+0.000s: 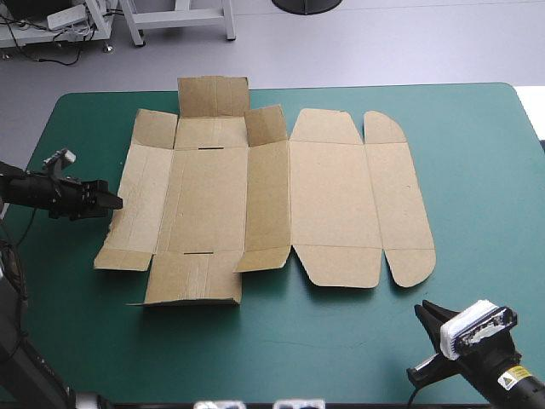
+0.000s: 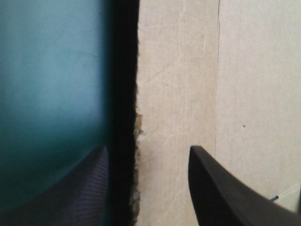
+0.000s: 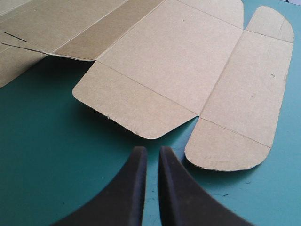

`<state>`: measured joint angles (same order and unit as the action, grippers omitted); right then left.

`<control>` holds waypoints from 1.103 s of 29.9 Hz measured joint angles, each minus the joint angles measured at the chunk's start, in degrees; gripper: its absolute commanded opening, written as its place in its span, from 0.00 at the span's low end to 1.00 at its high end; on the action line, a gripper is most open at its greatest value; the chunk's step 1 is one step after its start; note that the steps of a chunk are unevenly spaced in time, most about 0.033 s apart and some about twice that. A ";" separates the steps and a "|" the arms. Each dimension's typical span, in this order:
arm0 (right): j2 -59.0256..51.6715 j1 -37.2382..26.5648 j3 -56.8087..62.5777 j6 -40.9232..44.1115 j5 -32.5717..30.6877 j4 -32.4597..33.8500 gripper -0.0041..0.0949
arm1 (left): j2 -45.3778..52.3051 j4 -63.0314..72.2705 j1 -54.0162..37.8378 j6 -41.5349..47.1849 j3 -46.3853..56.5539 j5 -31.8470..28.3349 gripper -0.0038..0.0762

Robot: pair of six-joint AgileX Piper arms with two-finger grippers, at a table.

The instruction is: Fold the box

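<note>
The brown box [image 1: 324,204] lies as a cut sheet spread across the middle of the teal-green table, with a few flaps at its left half slightly raised. My left gripper [image 1: 113,202] is at the sheet's left edge. In the left wrist view the gripper [image 2: 148,150] is open, and the box's [image 2: 188,70] ragged edge runs between its fingers. My right gripper [image 1: 423,308] hovers near the table's front right corner, apart from the sheet. In its own view the right gripper [image 3: 150,149] is slightly open, holding nothing, and points at the box's [image 3: 178,52] rounded flaps.
Bare teal-green cover [image 1: 281,341] stretches between the sheet and the table's front edge, and more lies to the right of the rounded flaps [image 1: 477,187]. The box's far flap [image 1: 213,95] reaches close to the table's far edge.
</note>
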<state>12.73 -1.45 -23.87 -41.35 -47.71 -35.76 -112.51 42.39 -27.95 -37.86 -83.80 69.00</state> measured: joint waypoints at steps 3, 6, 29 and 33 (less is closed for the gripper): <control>0.00 0.00 0.00 0.00 0.00 0.00 0.13 | -1.00 -0.54 2.27 0.54 -0.03 0.00 0.51; 0.00 0.00 0.00 0.00 0.00 0.00 0.13 | -1.28 -1.84 4.06 0.94 -0.03 0.00 0.51; 0.00 0.00 0.00 0.00 0.00 0.00 0.13 | -2.25 -3.73 11.34 6.36 -0.16 -0.22 0.15; 0.00 0.00 0.00 0.00 -0.05 0.00 0.13 | -3.66 -1.40 11.05 7.36 -0.87 1.63 0.04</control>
<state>12.73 -1.45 -23.87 -41.35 -47.76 -35.76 -116.17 40.99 -16.90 -30.51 -84.67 70.63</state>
